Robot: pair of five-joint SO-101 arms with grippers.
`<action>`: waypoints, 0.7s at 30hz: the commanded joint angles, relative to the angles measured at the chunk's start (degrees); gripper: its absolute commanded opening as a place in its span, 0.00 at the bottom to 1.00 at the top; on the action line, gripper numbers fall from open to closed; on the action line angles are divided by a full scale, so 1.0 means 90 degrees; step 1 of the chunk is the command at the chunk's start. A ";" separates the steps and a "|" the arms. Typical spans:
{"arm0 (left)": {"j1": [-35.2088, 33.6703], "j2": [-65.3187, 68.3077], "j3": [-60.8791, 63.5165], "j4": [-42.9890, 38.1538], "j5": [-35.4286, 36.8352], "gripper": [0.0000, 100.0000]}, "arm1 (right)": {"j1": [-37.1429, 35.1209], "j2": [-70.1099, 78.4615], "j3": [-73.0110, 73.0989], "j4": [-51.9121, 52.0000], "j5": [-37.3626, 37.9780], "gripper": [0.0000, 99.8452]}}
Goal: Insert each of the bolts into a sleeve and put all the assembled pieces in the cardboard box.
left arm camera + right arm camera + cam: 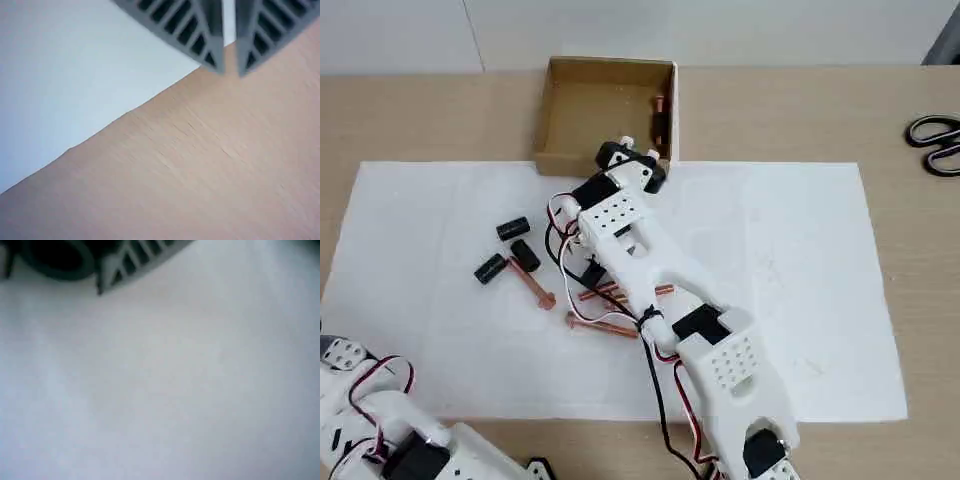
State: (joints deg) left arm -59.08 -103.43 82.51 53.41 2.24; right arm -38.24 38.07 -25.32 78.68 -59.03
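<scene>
Evidently one piece is done and the next is due. The right tool [635,160] hangs at the near wall of the cardboard box [590,115], and I cannot tell whether it is spread or closed. To do the coming step well, I judge it should go for a bolt lying free of the others, such as the single bolt [532,285] just beside the three sleeves [513,228]. It should grip the shank close to the head and keep the bolt level, so the tip meets the sleeve's bore squarely. The clustered bolts [605,325], partly under the arm, look likelier to snag one another. The left tool [230,62] sits low over the table [200,165] at the edge of the white sheet [75,75]. Its fingers [210,47] are nearly pressed together and pinch nothing, so it is free to steady a sleeve. Inside the box lies one assembled piece [660,112] against the wall on the tool's side, a copper bolt in a dark sleeve
</scene>
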 commanded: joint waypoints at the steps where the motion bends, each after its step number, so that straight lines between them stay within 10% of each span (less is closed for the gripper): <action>1: -0.0020 -0.0088 -0.0063 0.0000 0.0039 0.01 | 0.0200 -0.0044 -0.0088 -0.0083 -0.0029 0.00; 15: 0.0020 -0.0088 -0.0063 0.0000 0.0039 0.01 | 0.1519 -0.1968 -0.0088 0.0386 0.0010 0.00; 21: 0.0020 -0.0088 -0.0063 0.0000 0.0039 0.01 | 0.1958 -0.1939 0.0049 0.1070 0.1495 0.00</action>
State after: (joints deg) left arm -59.08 -103.43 82.51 53.41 2.24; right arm -22.68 23.65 -25.05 85.19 -51.91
